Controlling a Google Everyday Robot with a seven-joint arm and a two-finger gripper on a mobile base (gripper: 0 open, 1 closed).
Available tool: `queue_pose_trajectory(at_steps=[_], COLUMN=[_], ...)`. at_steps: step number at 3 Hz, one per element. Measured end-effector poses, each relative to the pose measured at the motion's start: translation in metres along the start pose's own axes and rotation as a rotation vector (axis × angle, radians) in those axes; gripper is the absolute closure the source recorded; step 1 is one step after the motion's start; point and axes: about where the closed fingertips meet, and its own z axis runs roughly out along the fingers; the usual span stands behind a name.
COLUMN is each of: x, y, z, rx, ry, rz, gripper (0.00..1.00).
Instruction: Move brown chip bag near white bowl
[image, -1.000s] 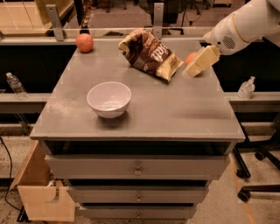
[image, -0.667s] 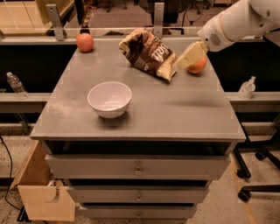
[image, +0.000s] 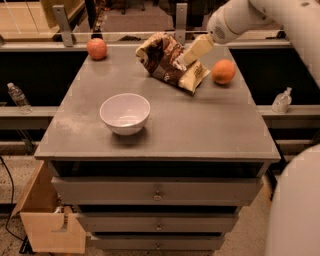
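The brown chip bag (image: 165, 62) lies crinkled at the back middle of the grey table (image: 200, 125), with a cream-yellow end towards the front right. The white bowl (image: 125, 113) stands at the front left of the table, well apart from the bag. My gripper (image: 196, 49) comes in from the upper right on a white arm (image: 235, 20) and sits right over the bag's right side. I cannot tell whether it touches the bag.
An orange fruit (image: 223, 71) sits just right of the bag. A reddish fruit (image: 97, 48) sits at the back left corner. Plastic bottles stand on ledges at left (image: 17, 97) and right (image: 282, 101). A cardboard box stands open at the lower left.
The gripper has moved left, from beside the orange fruit to over the right side of the chip bag. The bag, bowl and fruits have not moved.
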Motion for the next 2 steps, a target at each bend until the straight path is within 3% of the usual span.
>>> queue_pose_trajectory(at_steps=[2], x=[-0.012], y=[0.009], z=[0.053], rx=[-0.023], ry=[0.04], rz=[0.028], gripper=[0.0])
